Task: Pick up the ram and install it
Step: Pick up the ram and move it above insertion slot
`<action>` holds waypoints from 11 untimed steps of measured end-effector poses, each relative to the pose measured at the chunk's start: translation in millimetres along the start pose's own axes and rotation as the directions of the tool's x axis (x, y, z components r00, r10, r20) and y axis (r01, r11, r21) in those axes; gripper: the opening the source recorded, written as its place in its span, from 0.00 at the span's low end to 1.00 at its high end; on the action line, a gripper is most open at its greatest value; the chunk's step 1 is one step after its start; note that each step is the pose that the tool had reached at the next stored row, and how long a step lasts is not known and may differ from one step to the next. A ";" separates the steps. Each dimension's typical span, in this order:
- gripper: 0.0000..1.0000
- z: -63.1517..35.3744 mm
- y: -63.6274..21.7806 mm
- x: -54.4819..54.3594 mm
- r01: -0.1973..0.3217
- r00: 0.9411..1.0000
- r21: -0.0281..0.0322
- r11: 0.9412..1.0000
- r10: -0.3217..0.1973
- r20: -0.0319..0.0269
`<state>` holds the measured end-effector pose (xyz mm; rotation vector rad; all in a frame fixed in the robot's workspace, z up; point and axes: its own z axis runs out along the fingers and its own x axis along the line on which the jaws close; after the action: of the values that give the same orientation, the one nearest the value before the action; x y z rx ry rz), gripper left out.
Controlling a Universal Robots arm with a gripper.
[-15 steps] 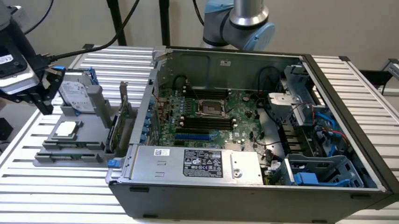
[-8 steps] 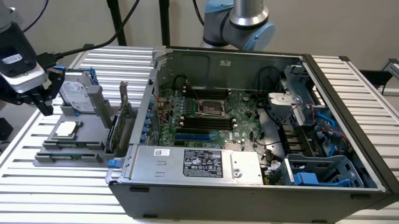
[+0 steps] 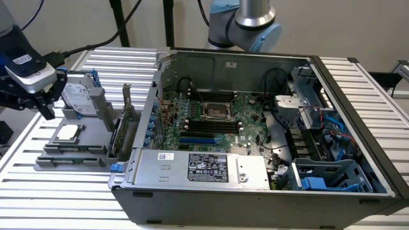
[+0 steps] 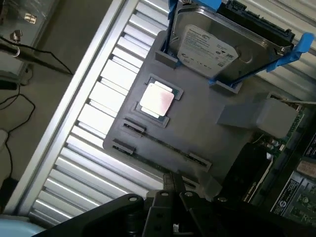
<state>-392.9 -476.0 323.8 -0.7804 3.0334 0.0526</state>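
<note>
The ram (image 3: pixel 72 160) sits on edge in the front slot of the gray holder (image 3: pixel 86 129), at the exterior view's left, outside the computer case (image 3: pixel 348 96). Just behind it on the same holder lies the square silver chip (image 3: pixel 68 133) (image 4: pixel 157 99), and behind that stands the hard drive (image 3: pixel 78 98) (image 4: pixel 217 44) in its blue frame. A green card (image 3: pixel 121 132) stands in the holder's right end, next to the case. The gripper (image 3: pixel 48 114) (image 4: pixel 172 177) hovers above the holder's outer edge, fingers pinched together with nothing between them, not touching the ram. Inside the case, the motherboard (image 3: pixel 246 108) shows its black slots (image 3: pixel 211 127). Everything rests on the slatted table (image 3: pixel 64 203).
</note>
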 end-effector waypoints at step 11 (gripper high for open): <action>0.11 4.4 -0.1 0.1 0.198 0.980 -0.004 0.980 -0.198 -0.006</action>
<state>-392.9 -476.0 319.4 -1.0796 2.9437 0.0538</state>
